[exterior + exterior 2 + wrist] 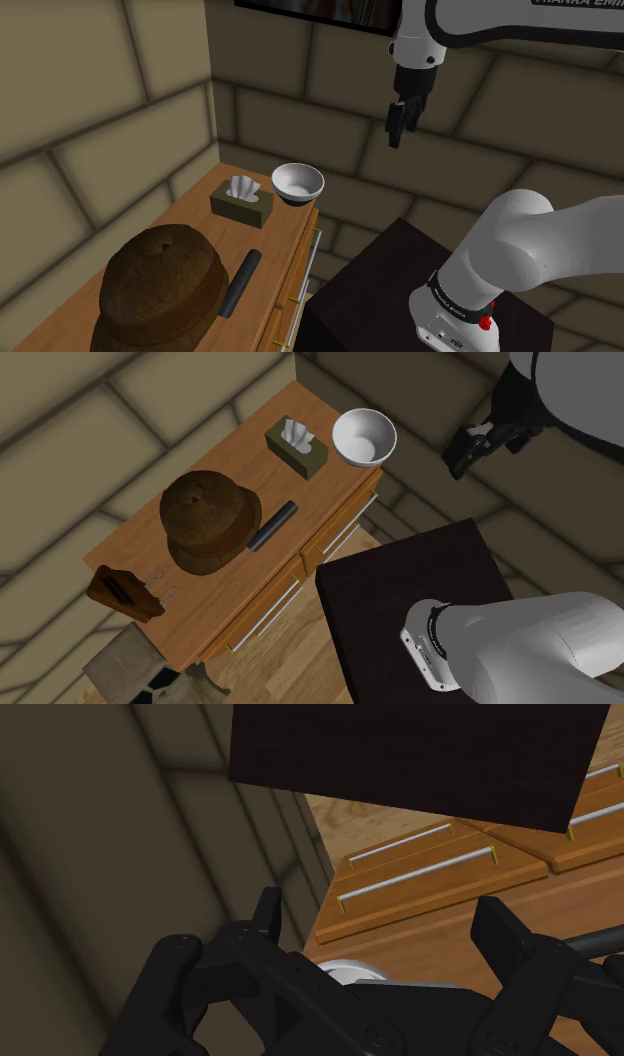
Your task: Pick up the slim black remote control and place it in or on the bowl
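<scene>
The slim black remote (240,283) (274,525) lies flat on the wooden dresser top (280,240), beside a brown hat. At the dresser's far corner stands the white bowl (298,183) (364,436), with nothing in it. My black gripper (400,125) (465,452) hangs in the air, high above the bowl and off to the shoulder view's right, past the dresser's edge. In the wrist view the gripper (385,926) is open, its fingers (267,914) standing well apart with nothing between them. A pale rounded bit, likely the bowl (347,970), peeks out behind the finger bases.
A brown domed hat (160,290) (210,520) takes up the near half of the dresser. An olive tissue box (241,200) (296,448) sits beside the bowl. A small wooden piece (125,594) stands at the dresser's end. The dark stand (400,290) (420,582) abuts the drawer fronts (420,874).
</scene>
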Available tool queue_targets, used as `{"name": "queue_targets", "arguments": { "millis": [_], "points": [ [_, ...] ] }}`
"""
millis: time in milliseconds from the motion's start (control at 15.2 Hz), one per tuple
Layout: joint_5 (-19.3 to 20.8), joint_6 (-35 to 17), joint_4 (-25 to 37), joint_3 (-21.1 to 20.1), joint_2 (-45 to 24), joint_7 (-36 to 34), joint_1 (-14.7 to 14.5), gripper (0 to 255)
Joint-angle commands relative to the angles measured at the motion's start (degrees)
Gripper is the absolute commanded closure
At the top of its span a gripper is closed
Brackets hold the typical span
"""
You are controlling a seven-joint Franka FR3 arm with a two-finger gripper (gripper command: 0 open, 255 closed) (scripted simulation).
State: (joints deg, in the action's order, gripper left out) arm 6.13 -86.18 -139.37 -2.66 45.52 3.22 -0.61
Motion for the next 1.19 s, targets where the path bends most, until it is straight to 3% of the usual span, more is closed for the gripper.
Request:
{"name": "queue_targets", "arguments": {
  "millis": [0,594,1122],
  "points": [
    [0.0,0.0,0.0,0.0,0.0,0.0,0.0,0],
    [-11.1,-12.1,-12.1,-10.2,1.1,-20.5,-0.7,0],
    [-20.5,-27.5,-16.6,-21.3,-7.3,-38.5,-1.2,0]
  ]
}}
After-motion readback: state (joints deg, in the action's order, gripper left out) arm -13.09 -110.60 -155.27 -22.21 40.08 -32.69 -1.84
